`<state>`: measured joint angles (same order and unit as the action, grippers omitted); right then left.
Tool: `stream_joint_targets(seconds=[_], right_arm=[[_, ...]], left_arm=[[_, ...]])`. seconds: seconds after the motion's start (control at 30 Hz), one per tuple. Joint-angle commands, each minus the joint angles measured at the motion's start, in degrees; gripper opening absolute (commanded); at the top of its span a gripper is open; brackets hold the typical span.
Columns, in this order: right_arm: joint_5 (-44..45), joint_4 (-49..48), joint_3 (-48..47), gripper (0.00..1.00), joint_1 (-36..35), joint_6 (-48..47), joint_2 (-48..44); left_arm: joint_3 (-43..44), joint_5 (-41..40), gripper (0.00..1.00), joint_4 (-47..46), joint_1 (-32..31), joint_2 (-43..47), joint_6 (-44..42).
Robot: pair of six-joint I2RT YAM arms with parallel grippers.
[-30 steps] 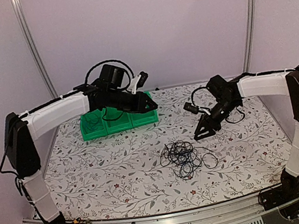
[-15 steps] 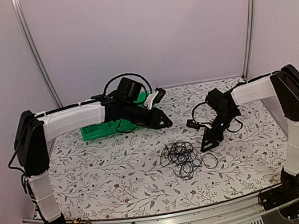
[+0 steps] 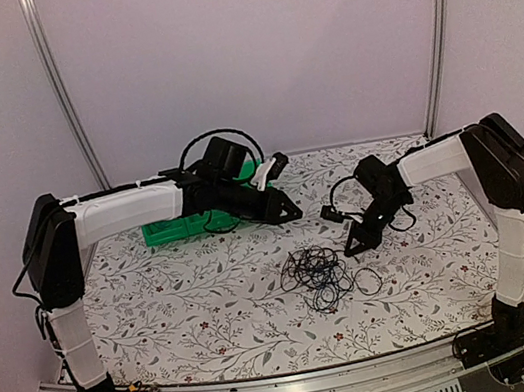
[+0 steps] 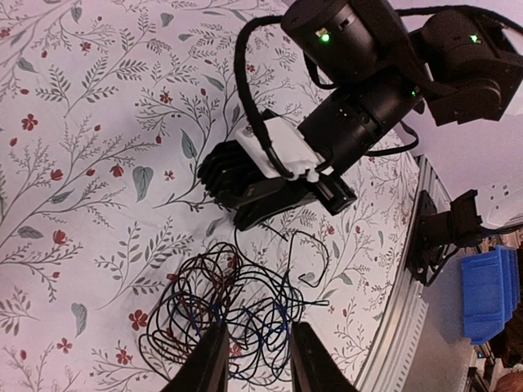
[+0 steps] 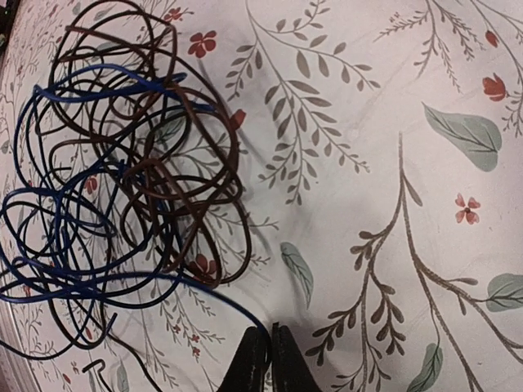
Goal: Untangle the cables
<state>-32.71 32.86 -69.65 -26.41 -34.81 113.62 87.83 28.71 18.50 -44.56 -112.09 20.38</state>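
Observation:
The cables (image 3: 322, 275) lie in one loose tangle on the flowered tabletop, brown, blue and black loops mixed together. In the right wrist view the tangle (image 5: 122, 155) fills the left side. A blue strand (image 5: 204, 294) curves out of it into my right gripper (image 5: 263, 355), whose fingers are pressed together on it low at the tangle's right edge (image 3: 354, 246). My left gripper (image 4: 260, 363) hovers over the tangle (image 4: 233, 306), open, nothing between its fingers. From above it sits behind the tangle (image 3: 291, 213).
Green bins (image 3: 172, 230) stand at the back left, behind the left arm. A metal rail (image 3: 307, 391) runs along the table's near edge. A blue bin (image 4: 489, 286) sits off the table beyond the rail.
The right gripper has dropped toward the tangle's edge and shut on the blue strand. The left arm swung right, off the green bins, and dropped a little.

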Motion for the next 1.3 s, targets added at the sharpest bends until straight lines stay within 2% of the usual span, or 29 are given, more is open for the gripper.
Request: stream_joint_targets(seconds=[0.0,0.17,0.3,0.43,0.53,0.73,0.87,1.0,1.13,1.27], right_arm=[[0.06,0.75,-1.91,0.03,-0.46,0.38,-0.65],[-0.44,5.38,-5.14,0.00,-0.43,-1.09,-8.84],[-1.03,8.89,-11.51,0.00,-0.69,-1.25,-14.03],[-0.42,11.70,-16.92,0.00,-2.09,-1.53,-14.07],[-0.14,11.84,-18.98,0.00,-2.74,-2.10,-13.75],[1.07,11.90,-21.73,0.00,-2.77,-2.11,-12.17],[1.74,11.62,-21.69,0.00,-2.77,-2.11,-12.17],[1.52,11.20,-21.58,0.00,-2.77,-1.64,-12.44],[1.50,10.75,-21.89,0.00,-2.77,-0.68,-12.26],[1.91,10.66,-21.93,0.00,-2.79,-0.53,-12.14]], left_arm=[[0.70,0.18,0.29,-3.29,0.59,1.15,0.61],[3.23,2.38,0.31,-5.69,0.52,0.52,1.20],[2.01,5.23,0.38,-11.18,0.35,0.50,4.22],[1.73,8.85,0.44,-15.35,0.35,-0.60,8.44],[2.28,11.54,0.45,-17.54,0.35,-2.09,11.03],[3.14,15.03,0.35,-21.28,0.26,-4.26,14.07],[0.57,14.31,0.33,-22.41,0.67,-3.53,16.39],[-3.04,14.41,0.20,-26.00,0.91,-2.00,17.72],[-2.65,14.87,0.04,-25.90,1.04,-2.27,17.46],[-2.40,14.81,0.00,-25.81,1.46,-2.28,17.58]])
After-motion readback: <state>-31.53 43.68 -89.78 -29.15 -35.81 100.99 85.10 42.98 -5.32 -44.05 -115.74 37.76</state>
